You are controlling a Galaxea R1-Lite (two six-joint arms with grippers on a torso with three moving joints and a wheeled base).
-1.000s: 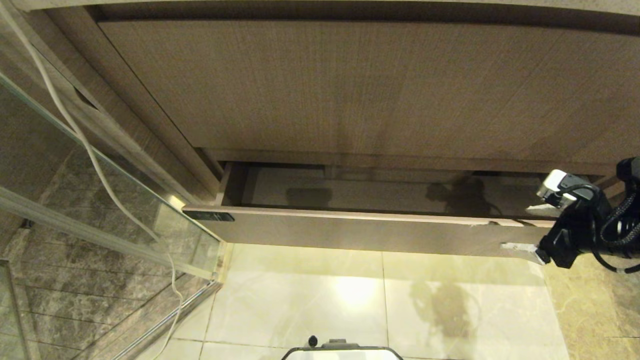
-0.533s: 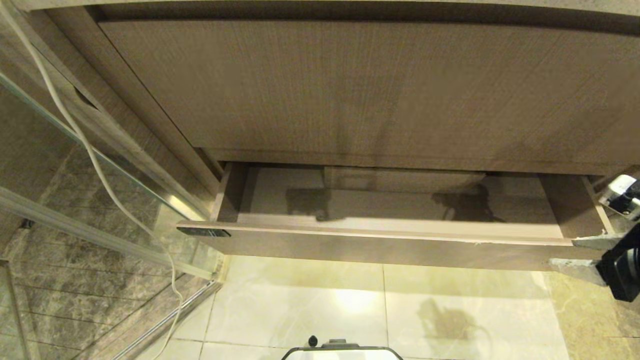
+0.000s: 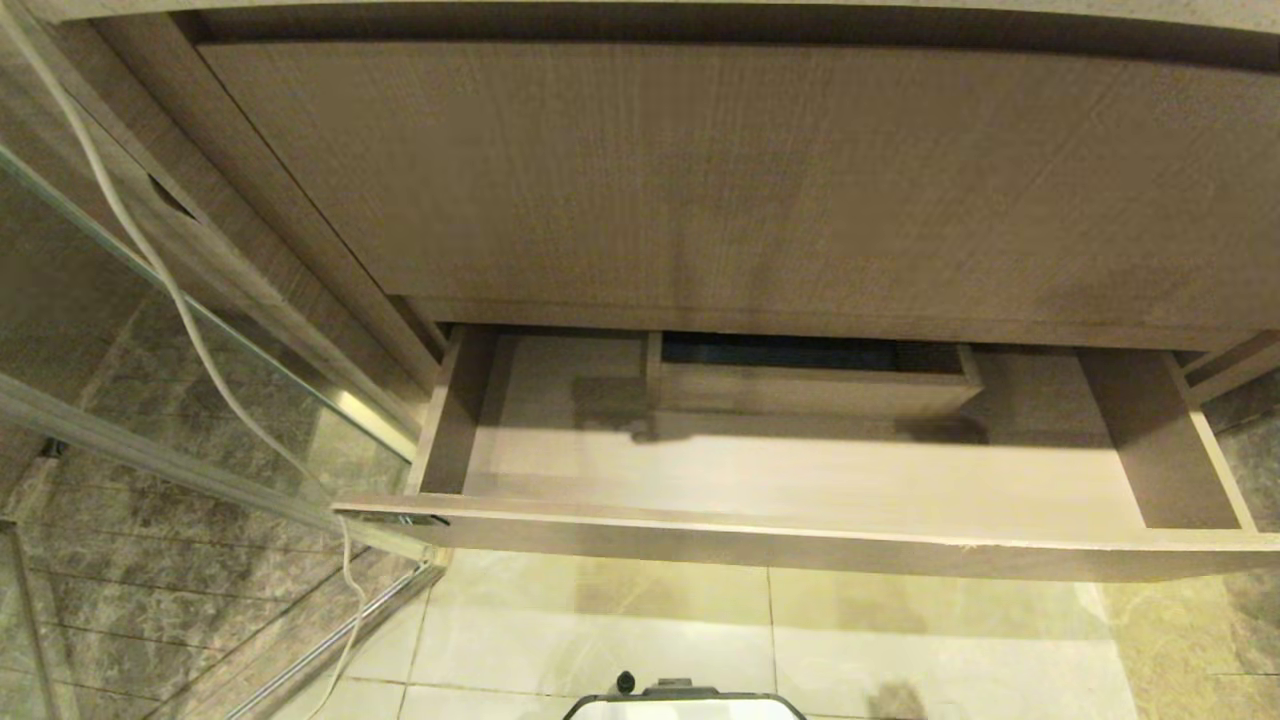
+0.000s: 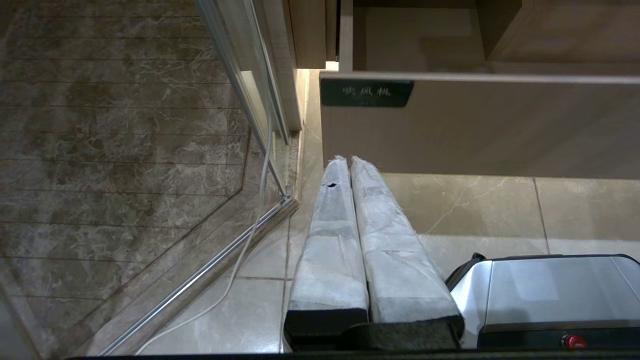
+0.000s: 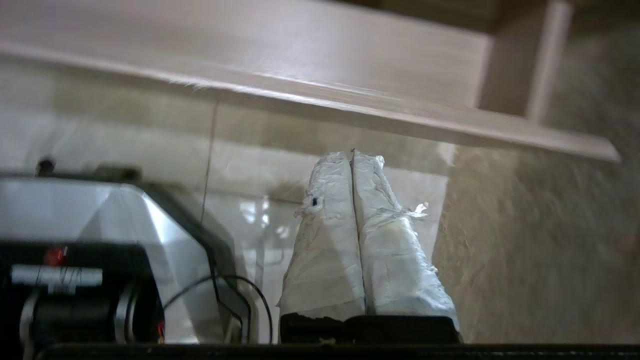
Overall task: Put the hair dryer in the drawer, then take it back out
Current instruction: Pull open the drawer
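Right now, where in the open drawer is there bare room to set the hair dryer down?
The drawer floor is bare from its left wall to its right wall, in front of the boxed cutout. Narrow bays flank that cutout; the back middle is blocked by it.

Neither arm shows in the head view. The left gripper (image 4: 345, 161) hangs low, its two wrapped fingers (image 4: 330, 235) pressed together side by side. The right gripper (image 5: 352, 152) likewise has its wrapped fingers (image 5: 395, 250) closed flat against each other, holding nothing.
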